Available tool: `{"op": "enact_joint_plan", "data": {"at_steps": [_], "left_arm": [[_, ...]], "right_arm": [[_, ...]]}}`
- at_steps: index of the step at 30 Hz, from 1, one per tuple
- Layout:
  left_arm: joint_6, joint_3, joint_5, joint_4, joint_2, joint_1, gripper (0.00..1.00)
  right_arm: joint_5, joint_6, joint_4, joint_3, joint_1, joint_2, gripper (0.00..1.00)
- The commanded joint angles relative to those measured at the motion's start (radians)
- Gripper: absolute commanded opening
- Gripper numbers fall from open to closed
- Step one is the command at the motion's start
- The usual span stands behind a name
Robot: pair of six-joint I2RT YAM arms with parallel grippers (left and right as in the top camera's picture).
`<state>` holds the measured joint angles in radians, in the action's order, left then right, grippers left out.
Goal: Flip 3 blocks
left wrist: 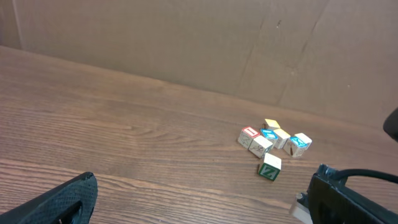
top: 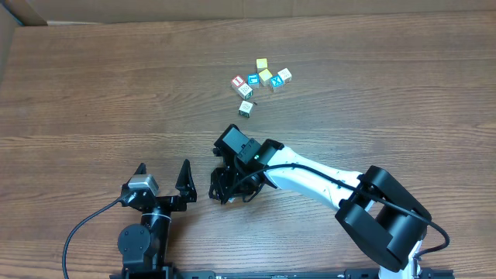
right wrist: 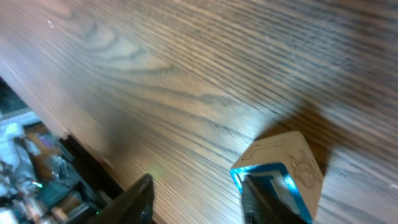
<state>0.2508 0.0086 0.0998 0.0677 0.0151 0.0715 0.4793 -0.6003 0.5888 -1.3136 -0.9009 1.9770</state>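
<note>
**Overhead and wrist views, task under way.** The right end effector (top: 224, 188) sits low at the lower centre of the overhead frame. It is well apart from the cluster of blocks (top: 260, 80) in the upper centre. In its own wrist view its fingers (right wrist: 138, 198) stand apart with only bare surface (right wrist: 186, 93) between them, so it is released and grips nothing.

Just beside the finger at the lower right of that view lies one block (right wrist: 283, 167). It is pale wood with a blue-framed face turned toward the camera. It appears tilted, and whether it touches the finger cannot be told.

The left end effector (top: 163, 172), at the lower left of the overhead frame, is spread wide and empty, far from every block. A green-marked block (top: 246, 108) lies alone just below the cluster.

**Judgement of progress.** One block lies away from the group at the right end effector, so one flip is probably finishing or just done. The pictures do not show which faces began uppermost, so no count of finished flips can be confirmed. Two flips, perhaps three, appear to be left.
</note>
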Motion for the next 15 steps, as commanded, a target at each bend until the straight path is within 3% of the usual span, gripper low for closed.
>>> {"op": "enact_joint_plan", "data": {"at_steps": [1,10,15], "left_arm": [[-0.019,-0.004,-0.003,0.003,-0.010,-0.006,1.00],[-0.019,-0.004,-0.003,0.003,-0.009,-0.006,1.00],[-0.019,-0.004,-0.003,0.003,-0.010,-0.006,1.00]], "right_arm": [[-0.073,0.122,0.053,-0.066,0.000,0.018,0.51],[-0.096,0.192,0.124,-0.074,-0.001,-0.004,0.54],[-0.206,0.223,0.197,-0.063,-0.003,-0.011,0.58]]}}
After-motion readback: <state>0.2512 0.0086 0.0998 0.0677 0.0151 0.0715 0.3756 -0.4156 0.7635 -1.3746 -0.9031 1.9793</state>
